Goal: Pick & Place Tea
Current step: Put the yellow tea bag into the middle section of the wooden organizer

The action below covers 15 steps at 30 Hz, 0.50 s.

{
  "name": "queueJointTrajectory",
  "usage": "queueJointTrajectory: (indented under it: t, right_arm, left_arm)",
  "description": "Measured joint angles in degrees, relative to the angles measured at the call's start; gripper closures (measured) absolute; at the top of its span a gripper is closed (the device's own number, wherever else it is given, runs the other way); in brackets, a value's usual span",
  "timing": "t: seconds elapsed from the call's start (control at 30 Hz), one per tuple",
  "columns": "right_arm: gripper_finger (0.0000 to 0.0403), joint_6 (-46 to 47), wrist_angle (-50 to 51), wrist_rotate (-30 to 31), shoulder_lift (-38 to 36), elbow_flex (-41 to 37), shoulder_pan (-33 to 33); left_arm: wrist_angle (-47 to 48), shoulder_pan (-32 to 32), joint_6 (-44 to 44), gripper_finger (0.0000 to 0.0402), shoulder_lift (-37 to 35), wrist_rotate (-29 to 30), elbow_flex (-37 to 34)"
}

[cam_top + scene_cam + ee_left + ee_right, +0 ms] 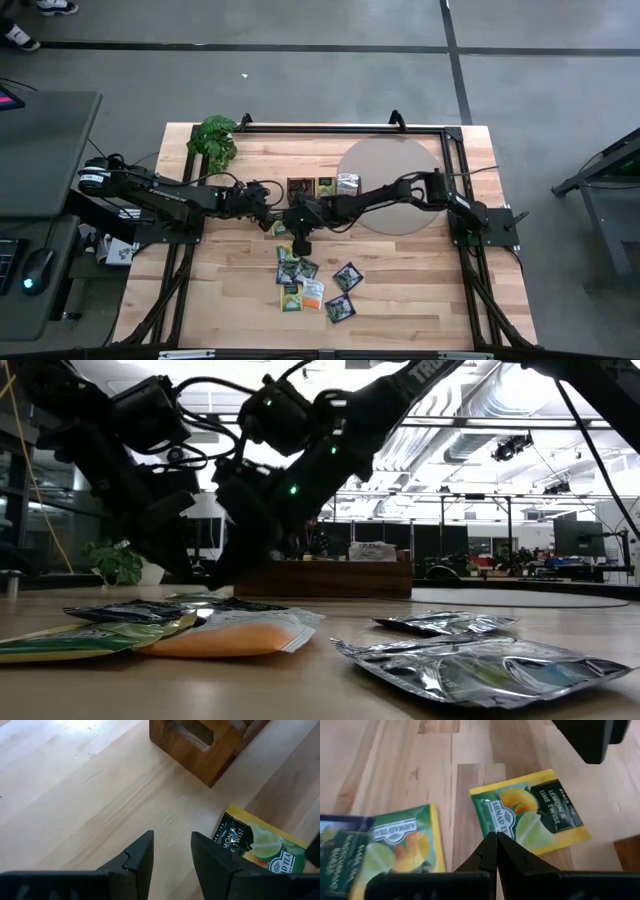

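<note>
Several tea sachets (312,285) lie flat on the wooden table in a loose pile toward the near side. A yellow-green lemon-lime sachet (530,815) lies apart, between the pile and the brown tray (322,187). My right gripper (496,845) is shut, its tips over that sachet's nearest edge, and it slants down from the table's right. A second yellow-green sachet (395,845) lies beside it. My left gripper (172,850) is open above bare wood, next to the same lemon-lime sachet (260,845), with nothing between its fingers. My right gripper's shut fingertips (490,847) stand at the near edge of the lemon-lime sachet (492,827), slanting down from the table's right. I cannot tell whether they touch it. The sachet lies flat on the table.
The tray holds sachets in its compartments and stands just beyond both grippers. A round grey mat (390,185) lies at the far right and a leafy plant (214,140) at the far left. In the low view orange (230,638) and silver sachets (480,665) lie nearest.
</note>
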<state>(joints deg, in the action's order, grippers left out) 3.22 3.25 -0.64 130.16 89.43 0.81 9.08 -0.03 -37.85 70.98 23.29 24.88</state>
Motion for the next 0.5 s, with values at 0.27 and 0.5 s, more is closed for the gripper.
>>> queueJointTrajectory:
  t: [0.27, 0.5]
  right_arm:
    - [0.0403, 1.61, -0.48, 0.07, 1.21, 0.02, -0.04]
    - [0.0403, 2.35, -0.30, -0.36, 1.49, 0.04, -0.02]
  left_arm:
    - [0.02, 0.02, -0.24, 0.0273, 0.00, -1.18, 0.00]
    - [0.90, 0.02, -3.54, 0.0273, 0.02, -3.37, 0.00]
